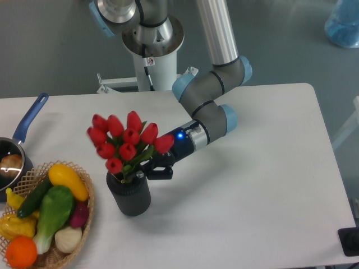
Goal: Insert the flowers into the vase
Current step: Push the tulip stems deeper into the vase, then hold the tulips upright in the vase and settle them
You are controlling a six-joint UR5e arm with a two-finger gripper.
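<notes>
A: Just above the vase mouth sit the flowers; stems run down into the opening, buds fan up and left of the rim; why that tilt?

B: Held from the side; the gripper comes in from the right of the vase, level with the stems right above the rim; arm reaches low across the table so the bunch leans away from it, my guess.

A: Jaws?

B: Narrow, loosening on the stem bundle as far as I can see; leaves cover the fingertips, so contact itself is partly hidden; buds look slightly blurred, bunch probably in motion.

A: How far in are the stems?

B: Cannot tell depth; the vase interior is dark; lower ends are inside the mouth at least; task looks nearly done, release under way.

A: Anything close to the vase?

B: Wicker basket of toy vegetables just left of the vase, near but apart; blue-handled saucepan further left of the vase, at the frame edge; low side grip likely keeps the arm away from both.

A: Risk?

B: Letting go with the bunch leaning could tip it over the left rim; vase stands upright for now.
</notes>
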